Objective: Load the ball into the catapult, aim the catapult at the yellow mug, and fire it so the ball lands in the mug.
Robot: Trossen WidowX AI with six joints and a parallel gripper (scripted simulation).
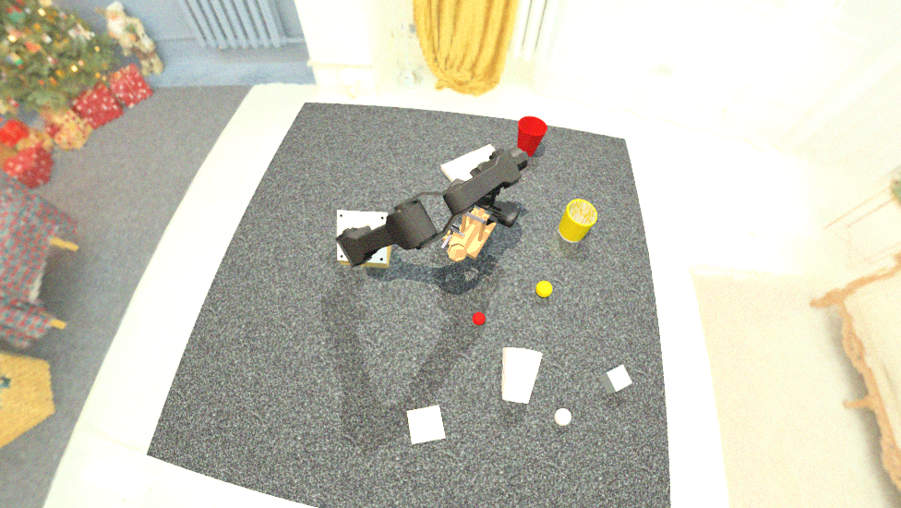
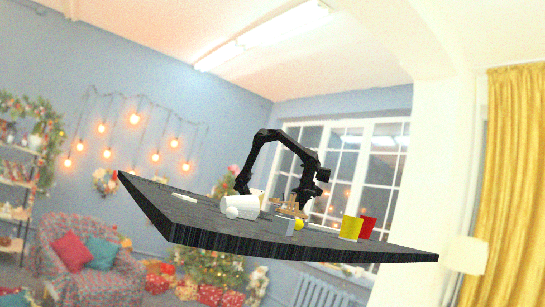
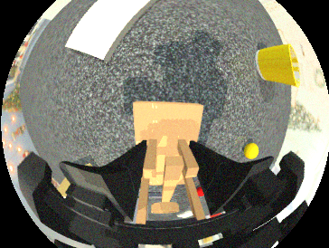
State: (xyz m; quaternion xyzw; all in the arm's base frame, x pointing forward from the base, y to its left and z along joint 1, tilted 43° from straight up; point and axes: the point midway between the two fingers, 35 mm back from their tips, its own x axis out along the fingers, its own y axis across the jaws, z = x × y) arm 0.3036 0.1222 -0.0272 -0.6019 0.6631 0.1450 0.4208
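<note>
My gripper (image 1: 480, 221) (image 2: 301, 202) (image 3: 168, 143) is shut on the wooden catapult (image 1: 468, 242) (image 2: 288, 208) (image 3: 165, 134) and holds it a little above the table, its shadow on the mat below. The yellow mug (image 1: 577, 220) (image 2: 350, 227) (image 3: 277, 62) stands upright to the right of the catapult. A yellow ball (image 1: 543, 288) (image 2: 298, 224) (image 3: 251, 150) lies on the mat in front of the mug. A red ball (image 1: 478, 318) lies nearer the front. A white ball (image 1: 562, 416) (image 2: 231, 212) lies at the front right. No ball shows in the catapult.
A red cup (image 1: 531, 133) (image 2: 368, 226) stands at the back. A white slab (image 1: 463, 165) (image 3: 110, 16) lies behind the arm. A white cup (image 1: 520, 373) (image 2: 243, 206) lies on its side, with a grey cube (image 1: 615, 378) (image 2: 283, 225) and a white block (image 1: 426, 424) near the front.
</note>
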